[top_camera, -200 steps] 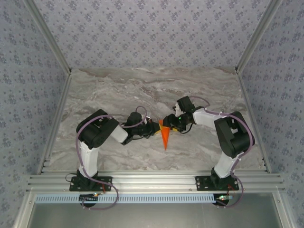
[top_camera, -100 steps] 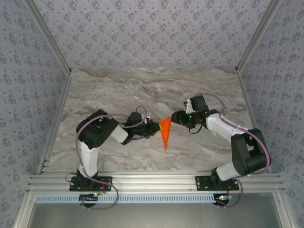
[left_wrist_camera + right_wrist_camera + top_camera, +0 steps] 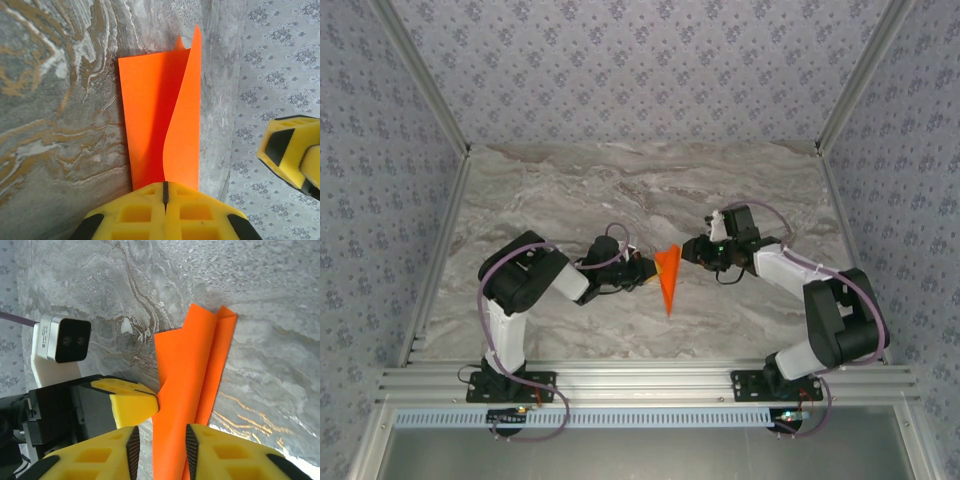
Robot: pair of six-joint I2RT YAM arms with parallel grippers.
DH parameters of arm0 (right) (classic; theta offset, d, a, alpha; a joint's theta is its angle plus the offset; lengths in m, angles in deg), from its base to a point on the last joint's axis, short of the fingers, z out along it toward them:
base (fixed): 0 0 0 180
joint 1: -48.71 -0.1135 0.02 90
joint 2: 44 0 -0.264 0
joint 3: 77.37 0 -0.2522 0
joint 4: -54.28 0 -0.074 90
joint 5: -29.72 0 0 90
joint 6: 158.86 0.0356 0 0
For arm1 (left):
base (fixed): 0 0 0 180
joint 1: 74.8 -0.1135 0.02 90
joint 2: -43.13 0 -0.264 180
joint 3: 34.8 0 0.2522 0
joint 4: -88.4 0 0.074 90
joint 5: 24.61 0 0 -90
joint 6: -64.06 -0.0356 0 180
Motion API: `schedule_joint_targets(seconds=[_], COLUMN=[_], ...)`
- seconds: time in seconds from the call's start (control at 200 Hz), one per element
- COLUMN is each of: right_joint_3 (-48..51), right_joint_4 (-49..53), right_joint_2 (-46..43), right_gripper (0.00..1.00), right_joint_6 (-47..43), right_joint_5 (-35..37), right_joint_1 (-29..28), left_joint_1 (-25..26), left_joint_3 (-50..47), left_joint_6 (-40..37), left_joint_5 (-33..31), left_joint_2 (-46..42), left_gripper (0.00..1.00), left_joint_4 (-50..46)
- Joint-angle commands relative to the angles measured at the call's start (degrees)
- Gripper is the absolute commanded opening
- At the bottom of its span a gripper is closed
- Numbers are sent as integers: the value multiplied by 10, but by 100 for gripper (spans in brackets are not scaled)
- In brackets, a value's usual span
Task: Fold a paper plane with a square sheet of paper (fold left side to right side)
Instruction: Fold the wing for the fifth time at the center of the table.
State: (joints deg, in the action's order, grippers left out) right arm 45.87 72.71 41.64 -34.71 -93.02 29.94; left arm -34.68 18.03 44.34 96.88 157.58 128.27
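Claws first: the left claw (image 3: 165, 192) stays pinched shut on one edge of the paper plane (image 3: 155, 115). The right claw (image 3: 161, 440) has drawn back to the opposite edge and its arm has swung outward. Its fingers stand narrowly apart with orange paper between them. The two claws stand apart, with the paper's width between them. Beyond them the marble table (image 3: 620, 190) runs open to the walls.

The table (image 3: 560, 190) has a grey-brown marbled top. On it lies the orange paper (image 3: 666, 280), folded to a narrow dart, one flap against the marble and another lifting off. Nearer than the paper, a metal rail (image 3: 640, 380) edges the top.
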Motion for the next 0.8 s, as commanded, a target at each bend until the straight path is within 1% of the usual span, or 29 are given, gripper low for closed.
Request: schedule_joint_targets(seconds=[0.0,0.12,0.195,0.52,0.794], right_joint_3=[-2,-8,-12,-25,-33], right_joint_4=[-31,-38,-45,-63,-55], right_joint_2=[23,41,48,81,91], right_gripper=[27,25,25,24,24], right_joint_6=[14,14,29,38,34], right_joint_5=[-22,-17,-15,-8,5], right_joint_1=[-11,-20,-25,-37,-45], left_joint_1=[-3,-3,-3,-3,-5], left_joint_3=[-1,3,5,14,21], left_joint_6=[-23,-25,-27,-34,-42], left_joint_5=[-13,-12,-11,-16,-17], left_joint_2=[-5,-4,-3,-2,-2], left_gripper=[0,0,0,0,0], left_joint_4=[-31,-34,-37,-53,-61])
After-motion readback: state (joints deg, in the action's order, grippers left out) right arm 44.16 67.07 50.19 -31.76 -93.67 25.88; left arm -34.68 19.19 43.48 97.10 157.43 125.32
